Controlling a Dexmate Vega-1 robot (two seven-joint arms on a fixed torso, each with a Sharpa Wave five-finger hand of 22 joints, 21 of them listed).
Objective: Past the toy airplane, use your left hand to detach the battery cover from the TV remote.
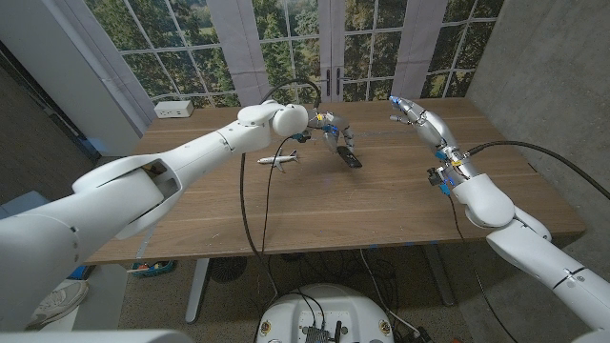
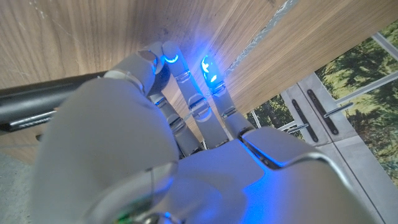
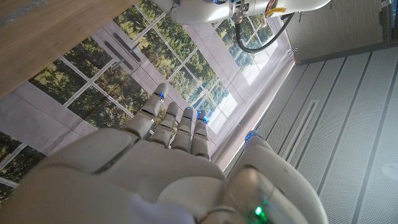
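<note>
Left hand (image 1: 332, 128) is where we start: in the head view it holds the remote (image 1: 346, 155), a dark bar tilted in its fingers just above the table (image 1: 381, 205), with the airplane (image 1: 278, 159) a little nearer the robot and beside the forearm. The fingers grip the remote rather than only touch it. We judge the main risk is that the remote slides or tips in the hand instead of the cover coming loose, since nothing else braces it; a push could also send it toward the airplane. Our right hand (image 1: 419, 118) hangs well apart from the left, fingers spread and holding nothing, so it gives no support. A white box (image 1: 174, 109) sits at the far corner, out of the way, and a black cable (image 1: 250, 205) trails below the left arm, where it could snag the airplane. From the left wrist, we see the fingers (image 2: 186, 81) lying close together above the wood, with a dark bar (image 2: 37, 106) just beside them, probably the remote. From the right wrist, the right hand's fingers (image 3: 177, 124) point at the windows (image 3: 81, 81), empty.
</note>
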